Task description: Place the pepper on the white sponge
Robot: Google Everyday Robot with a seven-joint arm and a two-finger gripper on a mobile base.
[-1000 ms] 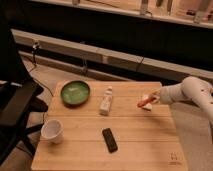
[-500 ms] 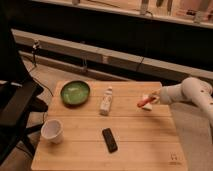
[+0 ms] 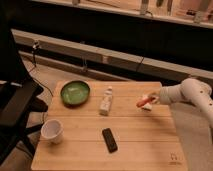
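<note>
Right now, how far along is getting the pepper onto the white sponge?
Done: the pepper is already in the gripper, on the right side of the table. In hand: it sits at the tip of the gripper, well above the table. Left: setting it down and backing away.

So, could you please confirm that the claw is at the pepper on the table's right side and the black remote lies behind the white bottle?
Not quite: the camera view shows the black remote in front of the white bottle, not behind it. The claw is indeed at the pepper on the right side of the table.
</note>
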